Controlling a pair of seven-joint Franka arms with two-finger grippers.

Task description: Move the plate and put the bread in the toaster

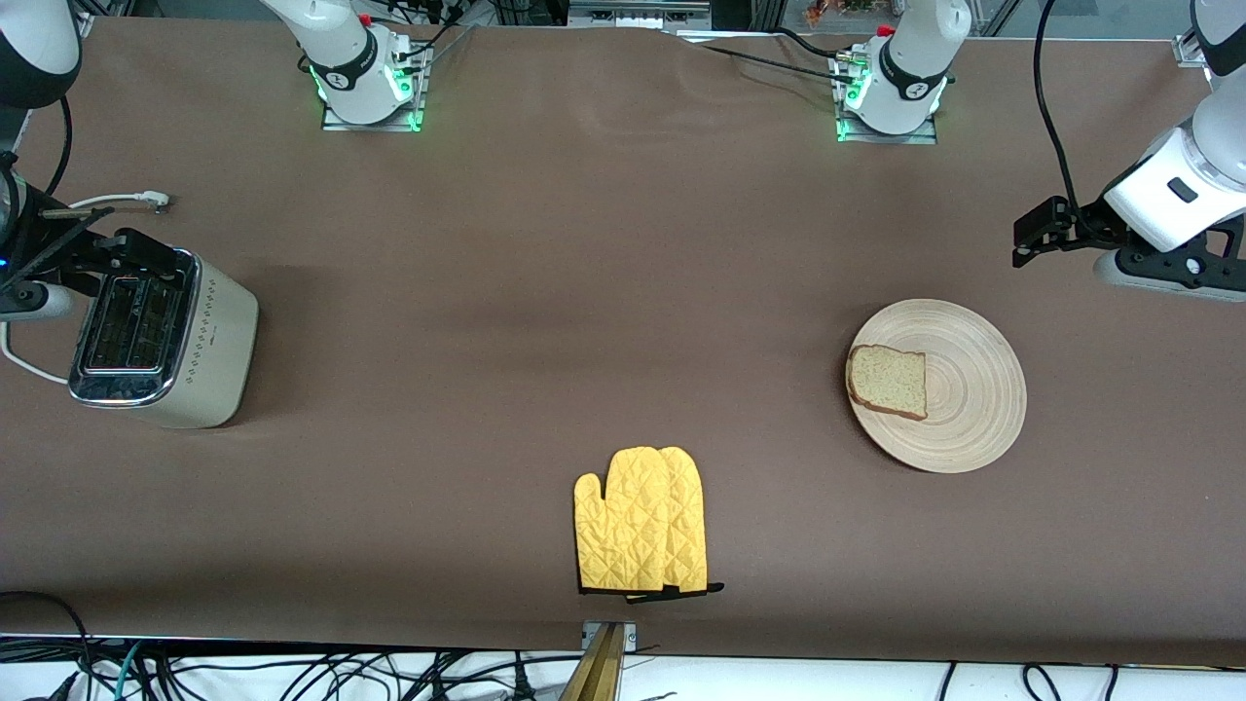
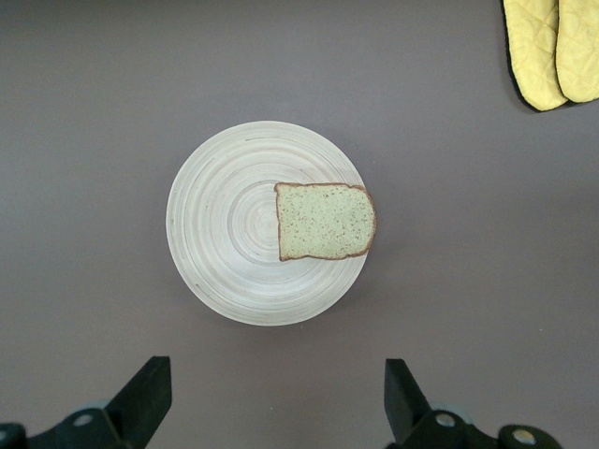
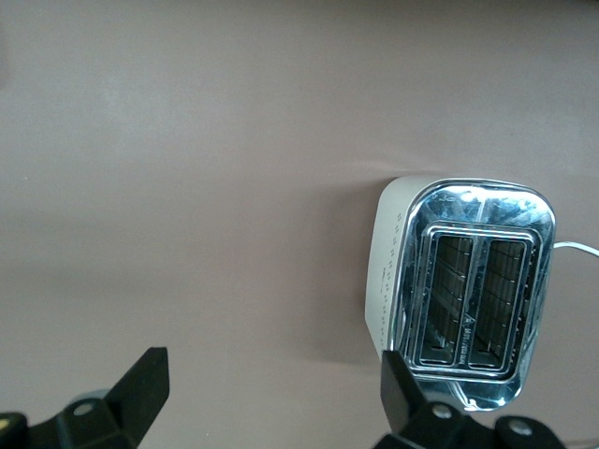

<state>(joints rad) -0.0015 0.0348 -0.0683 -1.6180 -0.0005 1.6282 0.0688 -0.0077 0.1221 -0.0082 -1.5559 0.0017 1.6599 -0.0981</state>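
The round light-wood plate (image 1: 978, 394) (image 2: 220, 234) lies toward the left arm's end of the table. The bread (image 1: 886, 382) (image 2: 326, 222), tan with a dark crust, lies flat on the plate at its rim, on the side toward the toaster. My left gripper (image 1: 1040, 232) (image 2: 274, 379) hangs open and empty over bare table beside the plate. The cream toaster (image 1: 170, 341) (image 3: 468, 299) stands at the right arm's end, its chrome top showing two empty slots. My right gripper (image 1: 146, 255) (image 3: 273, 374) hovers open and empty over the toaster's edge and the table beside it.
Two stacked yellow oven mitts (image 1: 642, 534) (image 2: 552, 47) lie near the front edge, midway along the table. The toaster's white cord (image 1: 117, 202) (image 3: 576, 248) trails on the table toward the robots' bases. Brown tabletop lies between toaster and plate.
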